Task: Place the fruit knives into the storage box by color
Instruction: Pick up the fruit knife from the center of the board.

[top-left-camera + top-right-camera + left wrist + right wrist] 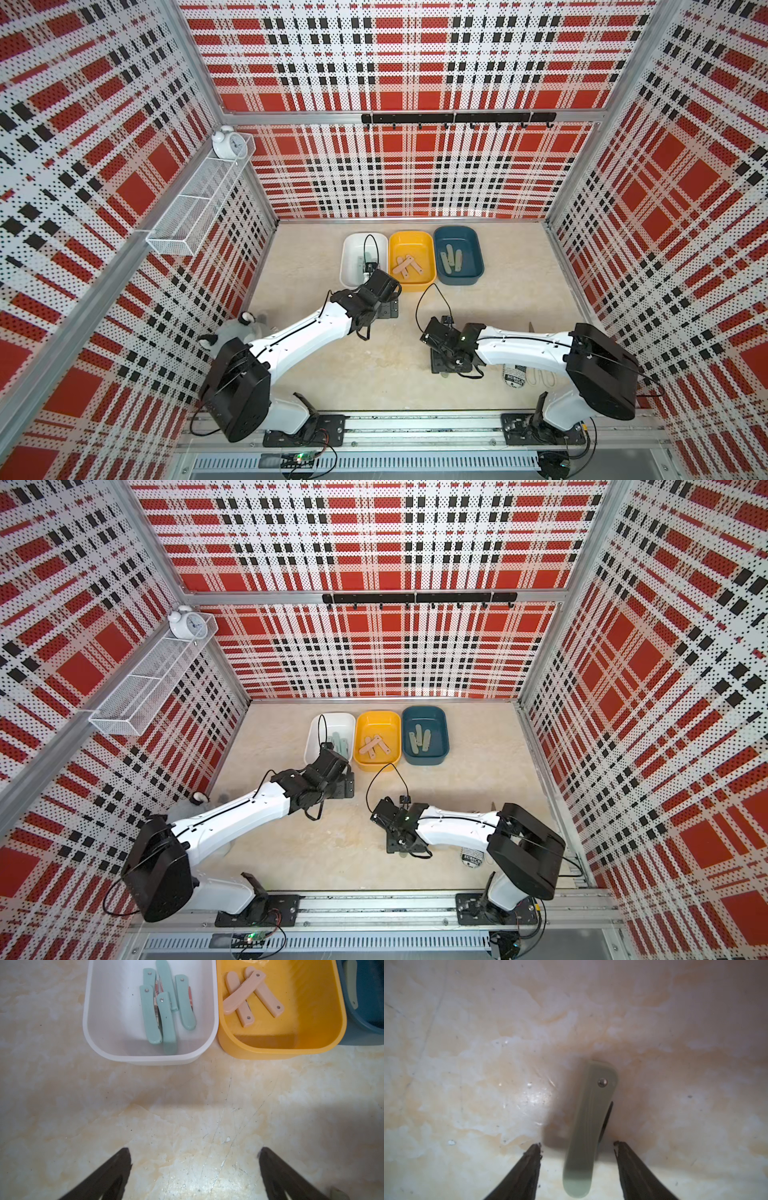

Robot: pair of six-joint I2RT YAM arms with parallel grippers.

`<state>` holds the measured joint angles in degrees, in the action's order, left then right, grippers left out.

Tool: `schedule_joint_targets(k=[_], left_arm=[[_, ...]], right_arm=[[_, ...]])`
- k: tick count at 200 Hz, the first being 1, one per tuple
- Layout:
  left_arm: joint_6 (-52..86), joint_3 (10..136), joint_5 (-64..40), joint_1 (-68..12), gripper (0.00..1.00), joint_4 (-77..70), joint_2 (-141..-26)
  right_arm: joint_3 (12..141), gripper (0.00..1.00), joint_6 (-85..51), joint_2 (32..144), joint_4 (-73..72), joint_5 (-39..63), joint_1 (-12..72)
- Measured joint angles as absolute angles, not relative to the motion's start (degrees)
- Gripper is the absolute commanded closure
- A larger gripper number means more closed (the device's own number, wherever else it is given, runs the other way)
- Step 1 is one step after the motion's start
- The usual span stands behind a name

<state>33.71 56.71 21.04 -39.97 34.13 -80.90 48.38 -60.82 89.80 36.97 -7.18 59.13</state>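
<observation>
The right gripper point(577, 1144) straddles a sage-green fruit knife point(589, 1109) lying on the counter point(467, 1064), well short of the yellow box point(311, 1001) on the robot's side. Its fingers point(527, 1167) stand partly open with a gap on each side, gripping nothing. They bracket the knife near one rounded end, so a squeeze there may pivot or skid the slim handle away. The fingertips may also scrape the counter. The sage could be mistaken for mint-teal. It likely belongs in the blue box point(471, 253) right of the yellow, not the white box point(104, 1022) left of it. The left gripper point(194, 1149) hangs wide open and empty.
</observation>
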Motion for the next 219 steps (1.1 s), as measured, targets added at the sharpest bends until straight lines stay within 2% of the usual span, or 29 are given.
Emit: schedule_joint_targets(k=[71, 93, 137, 166, 219], left_arm=[[33.93, 56.73, 21.08, -40.21, 0.02, 34.13, -81.45], [34.09, 56.73, 21.12, -40.34, 0.02, 34.13, -81.8], [34.22, 56.84, 21.28, -40.71, 0.02, 34.13, -82.35], [34.26, 57.65, 21.41, -40.71, 0.02, 34.04, -82.7], [34.24, 58.24, 21.43, -41.04, 0.02, 34.0, -83.77]], right_arm=[[48.64, 0.47, -60.69, 90.91, 37.01, -9.41, 59.0], [49.04, 0.54, -60.31, 91.48, 37.08, -10.17, 59.0], [49.1, 0.6, -59.64, 91.64, 36.91, -10.72, 58.46], [48.73, 0.73, -59.4, 91.61, 36.18, -11.25, 58.08], [47.86, 0.74, -59.09, 90.94, 34.41, -11.31, 57.28]])
